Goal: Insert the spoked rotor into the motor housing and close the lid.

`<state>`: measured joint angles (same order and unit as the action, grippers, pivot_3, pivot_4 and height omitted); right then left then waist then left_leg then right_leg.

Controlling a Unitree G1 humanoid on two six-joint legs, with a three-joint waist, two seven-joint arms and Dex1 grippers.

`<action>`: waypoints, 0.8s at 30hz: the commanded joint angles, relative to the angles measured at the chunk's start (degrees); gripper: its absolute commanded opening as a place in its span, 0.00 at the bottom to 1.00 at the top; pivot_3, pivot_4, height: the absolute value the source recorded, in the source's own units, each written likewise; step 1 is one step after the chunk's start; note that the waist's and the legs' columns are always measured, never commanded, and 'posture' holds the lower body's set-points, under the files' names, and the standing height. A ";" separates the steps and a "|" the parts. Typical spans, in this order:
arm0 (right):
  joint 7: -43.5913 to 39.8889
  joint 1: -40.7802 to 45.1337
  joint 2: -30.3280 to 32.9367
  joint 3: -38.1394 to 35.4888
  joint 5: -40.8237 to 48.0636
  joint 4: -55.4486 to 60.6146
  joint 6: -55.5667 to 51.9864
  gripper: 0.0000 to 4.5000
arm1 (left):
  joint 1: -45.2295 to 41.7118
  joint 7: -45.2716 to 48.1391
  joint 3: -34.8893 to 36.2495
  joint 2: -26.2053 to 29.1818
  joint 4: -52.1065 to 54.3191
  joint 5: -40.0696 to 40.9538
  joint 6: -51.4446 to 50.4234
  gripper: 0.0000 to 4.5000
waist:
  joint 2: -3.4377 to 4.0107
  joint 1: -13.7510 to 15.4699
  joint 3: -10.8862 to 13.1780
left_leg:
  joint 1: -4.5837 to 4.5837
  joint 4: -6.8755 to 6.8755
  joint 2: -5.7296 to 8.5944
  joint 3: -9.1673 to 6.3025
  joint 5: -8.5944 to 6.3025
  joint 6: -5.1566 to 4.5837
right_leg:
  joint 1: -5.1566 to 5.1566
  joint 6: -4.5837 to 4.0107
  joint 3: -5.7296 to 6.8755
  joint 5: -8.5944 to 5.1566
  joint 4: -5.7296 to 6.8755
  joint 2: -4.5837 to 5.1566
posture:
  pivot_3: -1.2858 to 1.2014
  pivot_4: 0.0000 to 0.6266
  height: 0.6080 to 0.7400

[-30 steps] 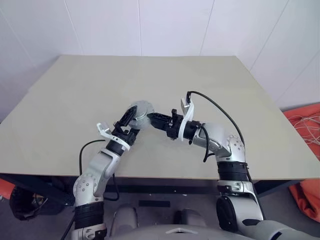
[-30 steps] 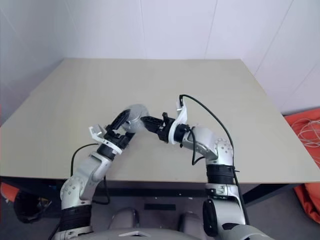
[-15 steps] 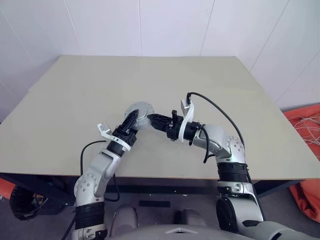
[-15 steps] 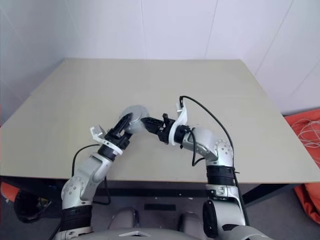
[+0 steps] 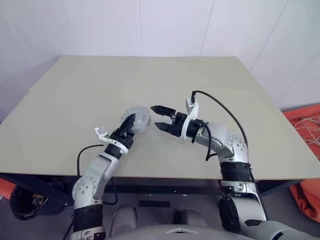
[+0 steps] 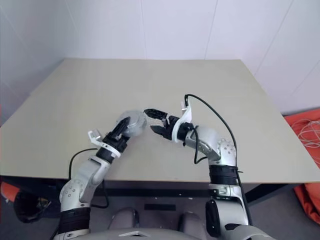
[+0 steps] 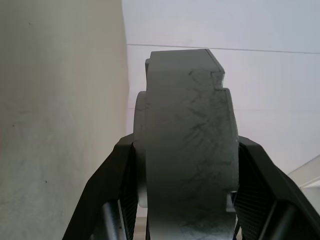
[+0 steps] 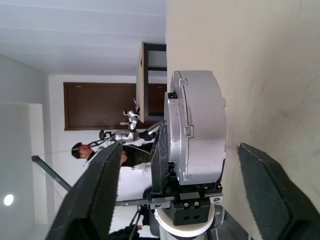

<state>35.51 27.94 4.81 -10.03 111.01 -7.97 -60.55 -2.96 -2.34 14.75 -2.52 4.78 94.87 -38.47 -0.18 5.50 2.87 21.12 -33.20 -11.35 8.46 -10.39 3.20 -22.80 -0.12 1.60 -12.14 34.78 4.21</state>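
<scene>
Right, my left gripper (image 5: pixel 131 121) is clamped on the grey motor housing (image 5: pixel 137 118) – its inside is hidden. My right gripper (image 5: pixel 158 117) stands spread wide beside it, empty – over the table (image 5: pixel 75 95)

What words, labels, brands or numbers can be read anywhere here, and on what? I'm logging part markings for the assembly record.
None can be read.
The round grey metal housing held in the left gripper: scuffs alone, no lettering.
The open right gripper with black fingers: no marking.
The beige table: bare of print.
The white wall panels: no signs.
</scene>
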 commanded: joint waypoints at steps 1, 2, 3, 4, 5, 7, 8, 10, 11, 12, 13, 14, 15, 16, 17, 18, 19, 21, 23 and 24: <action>0.91 1.11 1.60 0.43 -1.21 1.09 2.93 1.00 | -1.47 1.38 0.37 -0.07 2.47 -1.31 1.03 0.47 | 0.00 0.04 0.00 | 0.00 -0.01 0.00 0.00 0.00 0.00 | 0.01 0.01 0.00 0.00 0.00 0.01 | 0.52 0.00 1.00; 0.46 0.95 2.22 0.42 -2.61 0.65 3.26 1.00 | -1.51 1.11 0.50 -0.08 2.77 -2.44 1.72 0.47 | -0.01 0.04 0.00 | 0.00 -0.02 0.00 -0.01 0.00 0.00 | 0.03 0.01 0.00 0.01 0.00 0.02 | 0.52 0.00 1.00; -0.09 0.70 2.73 0.27 -3.57 0.26 3.63 1.00 | -1.58 0.77 0.79 -0.21 3.24 -3.48 2.67 0.47 | -0.01 0.02 0.00 | 0.01 -0.03 0.01 -0.01 0.00 0.00 | 0.03 0.02 0.00 0.01 0.00 0.02 | 0.52 0.00 1.00; -0.73 0.52 3.21 0.19 -4.42 0.04 3.86 1.00 | -1.62 0.49 1.13 -0.36 3.66 -4.47 3.61 0.47 | -0.01 0.00 -0.01 | 0.00 -0.04 0.00 -0.01 0.00 0.00 | 0.05 0.03 0.00 0.02 0.00 0.02 | 0.52 0.00 1.00; -1.37 0.37 3.67 0.04 -5.53 -0.26 4.21 1.00 | -1.72 0.04 1.64 -0.55 4.08 -6.49 5.33 0.47 | -0.01 0.00 -0.01 | 0.00 -0.04 0.01 -0.01 0.00 0.00 | 0.06 0.04 0.00 0.02 -0.01 0.02 | 0.52 0.00 1.00; -2.34 0.20 4.16 -0.26 -6.93 -0.87 4.67 1.00 | -2.00 -0.93 2.73 -1.04 4.30 -9.45 8.24 0.47 | -0.01 -0.08 -0.01 | 0.00 -0.06 0.01 -0.01 0.00 0.00 | 0.07 0.05 0.00 0.03 0.00 0.01 | 0.52 0.00 1.00; -3.02 0.14 4.53 -0.23 -7.51 -1.11 4.42 1.00 | -2.22 -1.61 3.31 -1.22 4.19 -10.94 9.69 0.47 | -0.02 -0.12 -0.01 | 0.01 -0.06 0.01 0.00 0.00 0.00 | 0.07 0.05 0.00 0.03 0.00 0.00 | 0.52 0.00 1.00; -3.81 -0.01 4.86 -0.11 -8.17 -1.28 3.98 1.00 | -2.81 -2.93 4.52 -1.60 3.74 -13.08 12.14 0.47 | -0.02 -0.10 -0.01 | 0.01 -0.06 0.01 0.00 0.00 0.00 | 0.07 0.05 0.01 0.03 0.00 0.00 | 0.52 0.00 1.00; -4.02 -0.05 4.89 -0.09 -8.35 -1.34 3.85 1.00 | -3.06 -3.47 4.95 -1.76 3.59 -13.89 12.97 0.47 | -0.02 -0.10 -0.01 | 0.01 -0.07 0.02 0.00 0.00 0.00 | 0.06 0.05 0.01 0.03 -0.01 0.00 | 0.52 0.00 1.00; -4.35 -0.11 5.00 0.02 -8.62 -1.42 3.54 1.00 | -3.45 -3.89 5.63 -1.95 3.27 -14.44 13.88 0.47 | -0.02 -0.07 -0.01 | 0.02 -0.07 0.02 0.00 0.00 0.00 | 0.06 0.05 0.01 0.03 -0.01 0.00 | 0.52 0.00 1.00; -4.59 -0.15 5.02 0.07 -8.83 -1.51 3.33 1.00 | -3.86 -4.37 6.29 -2.05 2.88 -15.24 14.84 0.47 | -0.03 -0.04 -0.01 | 0.02 -0.07 0.03 -0.01 0.00 0.00 | 0.06 0.05 0.01 0.03 -0.01 0.00 | 0.52 0.00 1.00; -4.83 -0.16 5.04 0.10 -9.06 -1.59 3.14 1.00 | -4.25 -4.68 6.88 -2.17 2.53 -15.74 15.61 0.47 | -0.03 -0.04 -0.02 | 0.02 -0.08 0.04 -0.01 0.00 0.00 | 0.05 0.05 0.01 0.03 -0.01 0.00 | 0.52 0.00 1.00; -5.05 -0.16 5.05 0.12 -9.33 -1.70 2.92 1.00 | -4.65 -4.92 7.56 -2.23 2.20 -16.13 16.39 0.47 | -0.04 -0.03 -0.02 | 0.02 -0.09 0.05 -0.01 0.00 -0.01 | 0.06 0.05 0.01 0.03 -0.02 0.00 | 0.52 0.00 1.00; -5.20 -0.14 4.99 0.09 -9.51 -1.80 2.80 1.00 | -5.10 -5.48 8.38 -2.46 1.85 -16.33 17.33 0.47 | -0.05 -0.03 -0.02 | 0.03 -0.10 0.08 -0.01 0.00 -0.01 | 0.06 0.05 0.01 0.04 -0.02 0.01 | 0.52 0.00 1.00; -5.32 -0.12 4.96 0.04 -9.66 -1.88 2.69 1.00 | -5.42 -5.85 8.95 -2.66 1.62 -16.43 17.91 0.47 | -0.07 -0.02 -0.03 | 0.03 -0.10 0.10 -0.01 0.00 -0.01 | 0.06 0.05 0.01 0.04 -0.02 0.00 | 0.52 0.00 1.00; -5.53 -0.05 4.97 0.08 -9.90 -1.98 2.48 1.00 | -5.65 -6.21 9.40 -2.75 1.63 -16.76 18.50 0.47 | -0.08 -0.01 -0.03 | 0.03 -0.11 0.13 -0.02 0.00 -0.01 | 0.06 0.05 0.02 0.04 -0.02 0.00 | 0.52 0.00 1.00; -5.66 0.02 4.95 0.07 -10.06 -2.09 2.35 1.00 | -5.86 -6.82 9.80 -2.89 1.69 -17.08 19.04 0.47 | -0.09 -0.02 -0.04 | 0.03 -0.11 0.14 -0.02 0.00 -0.01 | 0.06 0.05 0.02 0.04 -0.01 0.00 | 0.52 0.00 1.00; -5.92 0.08 4.87 -0.01 -10.31 -2.19 2.18 1.00 | -6.30 -8.00 10.73 -3.26 1.91 -17.73 20.60 0.47 | -0.13 -0.02 -0.06 | 0.03 -0.13 0.16 -0.02 0.00 -0.01 | 0.07 0.05 0.01 0.04 -0.01 0.01 | 0.52 0.00 1.00; -6.14 0.05 4.78 -0.15 -10.45 -2.22 2.06 1.00 | -7.02 -9.48 12.01 -3.76 1.81 -18.04 22.75 0.47 | -0.16 -0.02 -0.06 | 0.03 -0.13 0.15 -0.02 0.00 -0.01 | 0.06 0.05 0.02 0.04 -0.01 0.01 | 0.52 0.00 1.00; -6.23 0.07 4.75 -0.17 -10.54 -2.27 1.99 1.00 | -7.40 -10.29 12.59 -3.82 1.56 -18.32 23.77 0.47 | -0.19 -0.03 -0.06 | 0.03 -0.13 0.14 -0.03 0.00 -0.01 | 0.06 0.05 0.02 0.04 0.00 0.00 | 0.52 0.00 1.00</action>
<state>30.07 27.16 9.58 -9.80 100.18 -10.57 -58.21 -7.60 -12.53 26.58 -5.00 4.11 76.71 -16.95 -0.37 5.47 2.81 21.15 -33.34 -11.22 8.43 -10.39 3.19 -22.73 -0.07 1.63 -12.09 34.78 4.21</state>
